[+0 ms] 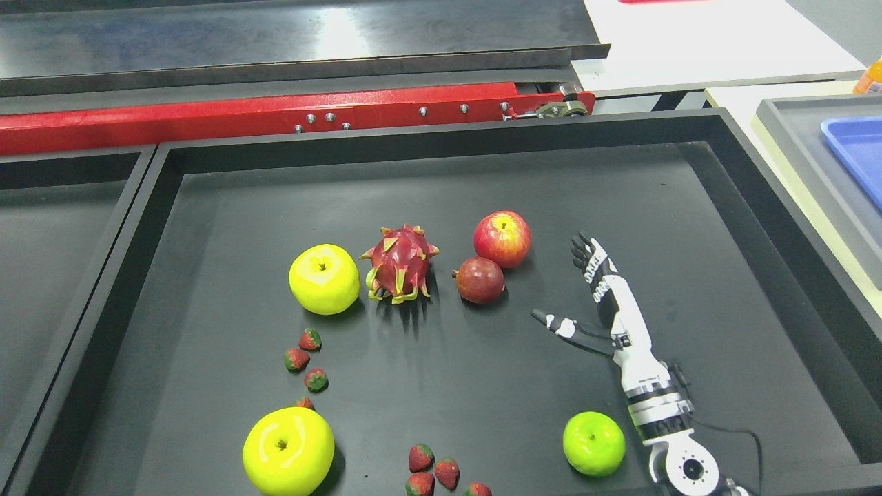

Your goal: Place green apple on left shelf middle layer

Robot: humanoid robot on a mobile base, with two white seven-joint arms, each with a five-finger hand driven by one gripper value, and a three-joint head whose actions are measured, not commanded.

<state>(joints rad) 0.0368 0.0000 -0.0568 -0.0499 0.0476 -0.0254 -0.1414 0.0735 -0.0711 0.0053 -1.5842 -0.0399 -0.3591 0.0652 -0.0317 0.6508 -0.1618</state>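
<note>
A green apple (593, 443) lies near the front edge of a large black tray (696, 131), just left of my right wrist. My right hand (582, 289) reaches in from the lower right, fingers spread and thumb out, holding nothing. It hovers right of a dark red fruit (480, 280) and a red apple (502, 238), past the green apple. No shelf is in view. My left arm is out of view.
Two yellow-green apples (324, 278) (289, 450), a dragon fruit (400, 263) and several strawberries (306, 358) lie in the tray. A red rail (275, 117) runs behind it. Another black tray (55, 227) sits left; a grey tray with a blue one (858, 151) sits right.
</note>
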